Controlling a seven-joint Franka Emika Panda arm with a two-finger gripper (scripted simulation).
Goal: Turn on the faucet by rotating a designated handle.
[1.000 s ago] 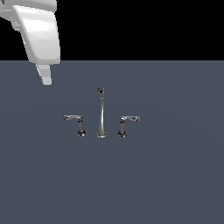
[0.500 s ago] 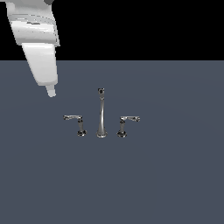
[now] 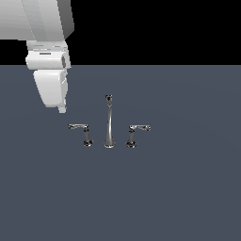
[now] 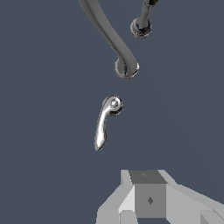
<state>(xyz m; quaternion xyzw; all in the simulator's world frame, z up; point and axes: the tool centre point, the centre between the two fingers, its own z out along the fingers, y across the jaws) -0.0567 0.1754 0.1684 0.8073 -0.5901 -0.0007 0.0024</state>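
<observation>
**Inspector:** Start at the jaws. What is their state?

**Assistant:** I cannot tell. The gripper (image 3: 61, 109) shows in the exterior view as a white body with one pale tip at its lower end; the gap between the fingers is not visible. In the wrist view only grey finger blocks (image 4: 148, 199) appear at the picture's edge. Nothing is held.

**Inspector:** Its position?

**Assistant:** Above the grey surface (image 3: 188, 188), up and toward the exterior view's left of the designated handle (image 3: 81, 131), near it but apart, no contact.

**Inspector:** Describe that handle.

**Assistant:** Shiny chrome, a short flared post with a slim lever on top, the lever reaching toward the exterior view's left. In the wrist view it (image 4: 106, 121) sits mid-picture, a curved tapering lever with a round cap at the post end.

**Inspector:** Location within the set?

**Assistant:** It stands on the exterior view's left of the faucet (image 3: 109, 123), just beside the tall spout (image 3: 108, 121).

**Inspector:** Count the pieces.

**Assistant:** Three. One slender tapering spout with a dark tip, and two lever handles: the designated one and the second handle (image 3: 135, 134), whose lever reaches the opposite way. One gripper.
</observation>
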